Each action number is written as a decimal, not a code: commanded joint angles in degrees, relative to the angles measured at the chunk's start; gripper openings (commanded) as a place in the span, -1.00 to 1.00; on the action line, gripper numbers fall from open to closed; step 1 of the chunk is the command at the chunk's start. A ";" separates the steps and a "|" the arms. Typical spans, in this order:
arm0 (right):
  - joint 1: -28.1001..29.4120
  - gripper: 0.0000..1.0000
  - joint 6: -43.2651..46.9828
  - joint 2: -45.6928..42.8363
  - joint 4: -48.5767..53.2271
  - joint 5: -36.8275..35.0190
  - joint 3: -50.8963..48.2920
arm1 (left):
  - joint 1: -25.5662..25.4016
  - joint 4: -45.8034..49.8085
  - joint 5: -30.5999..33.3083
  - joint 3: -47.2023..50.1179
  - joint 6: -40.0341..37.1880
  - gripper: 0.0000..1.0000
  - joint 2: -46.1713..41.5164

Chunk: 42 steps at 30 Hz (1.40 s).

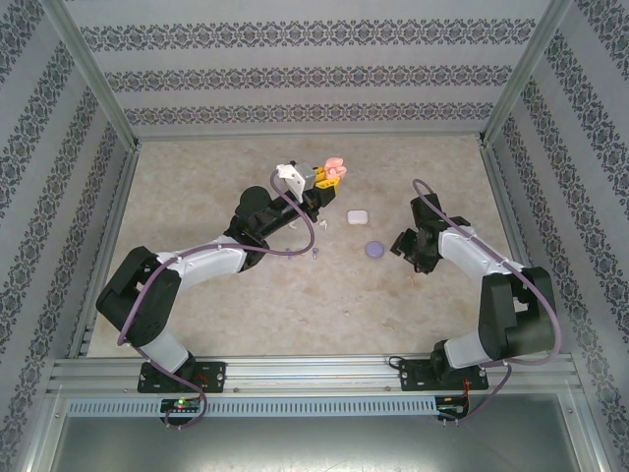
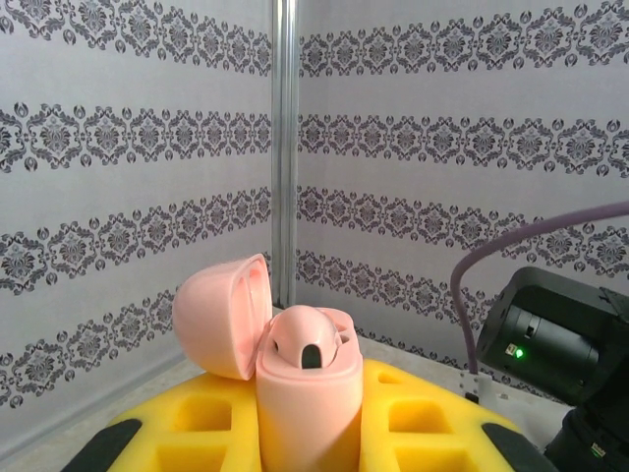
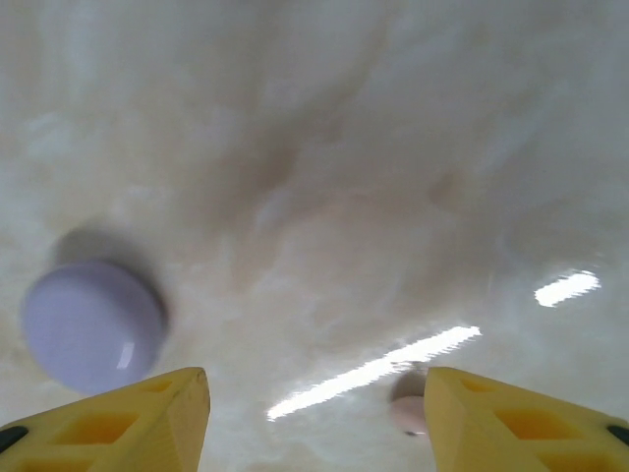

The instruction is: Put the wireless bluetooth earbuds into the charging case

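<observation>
Your left claw (image 1: 329, 177) is raised over the far middle of the table (image 1: 197, 315) and is clamped narrowly on the pink case (image 2: 310, 393), which stands upright between its yellow fingers (image 2: 197, 423). The lid (image 2: 221, 315) of that case is swung open and tipped back to the left. From the left wrist camera you look into the top of the case: one pink earbud with a dark patch sits in it, and you cannot tell whether a bud sits in the other well.

Your right claw (image 3: 314, 393) hangs low over the right half of the table with its jaws standing wide and nothing between them. A pink earbud (image 3: 405, 413) lies on the table just beside the inner edge of its right finger (image 3: 511, 423), partly hidden by it and blurred, so you cannot tell whether the two touch.

The purple case (image 1: 374, 250) lies shut near the middle of the table, just left of the right claw; in the right wrist view it sits close to the left finger but apart from it. The white case (image 1: 357, 216) lies shut a little farther back, between the two claws and near the purple one without touching it.

A tiny pale thing (image 1: 314, 254) lies on the table by the left arm's cable (image 1: 285, 251), too small to name
</observation>
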<state>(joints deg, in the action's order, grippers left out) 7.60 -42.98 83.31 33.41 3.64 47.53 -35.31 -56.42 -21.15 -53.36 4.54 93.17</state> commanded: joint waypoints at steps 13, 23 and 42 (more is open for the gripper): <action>0.08 0.15 2.25 0.38 -1.56 3.10 -6.37 | -1.78 0.26 -0.58 0.57 -1.11 -1.00 -2.06; 3.71 0.13 -0.32 -2.45 0.50 2.59 -5.48 | -2.31 0.33 -0.44 0.29 -1.25 -1.00 -1.42; 2.69 -0.01 -10.52 -0.72 3.51 -3.72 -3.34 | -2.53 -0.32 -0.58 -0.69 -1.13 -1.00 0.36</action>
<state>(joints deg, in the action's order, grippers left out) 10.98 -50.48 81.56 36.84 1.65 42.85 -37.15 -55.66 -21.15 -53.34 4.10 92.99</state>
